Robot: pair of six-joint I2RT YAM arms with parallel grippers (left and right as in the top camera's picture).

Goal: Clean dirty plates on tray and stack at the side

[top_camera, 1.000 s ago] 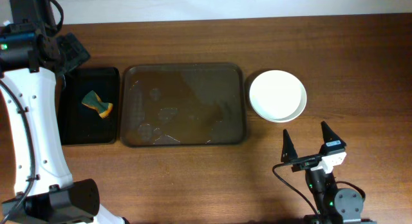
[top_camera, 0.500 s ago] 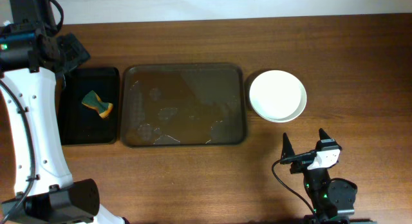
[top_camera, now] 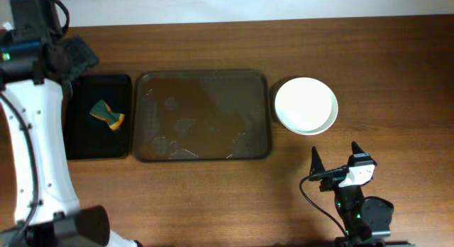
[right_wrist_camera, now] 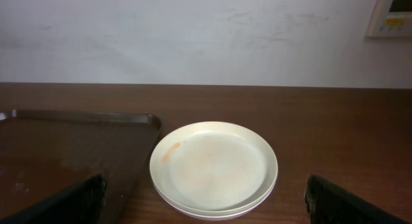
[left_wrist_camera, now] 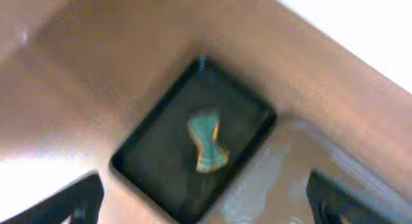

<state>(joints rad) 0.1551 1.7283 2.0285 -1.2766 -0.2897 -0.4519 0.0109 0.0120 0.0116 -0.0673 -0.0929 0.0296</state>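
Note:
The plates [top_camera: 306,105] sit in a stack on the table, right of the tray [top_camera: 202,155]. In the right wrist view the stack of plates [right_wrist_camera: 214,166] shows a faint orange streak near the top plate's left rim. The dark brown tray [right_wrist_camera: 71,140] holds no plates, only wet patches. My right gripper [top_camera: 335,149] is open near the front edge, facing the stack from a distance; its fingers [right_wrist_camera: 84,197] hold nothing. My left gripper [top_camera: 76,57] hangs open high over the back left corner of the table. Below it, between the fingers [left_wrist_camera: 71,199], lies the black tray.
A smaller black tray [top_camera: 99,144] lies left of the brown tray, with a green and yellow sponge [top_camera: 107,113] on it. In the blurred left wrist view the sponge [left_wrist_camera: 207,143] lies in the middle of the black tray [left_wrist_camera: 148,166]. A white wall stands behind the table.
My right arm has lowered a little and settled. The left arm is just starting to move. Plates, trays and sponge have not moved.

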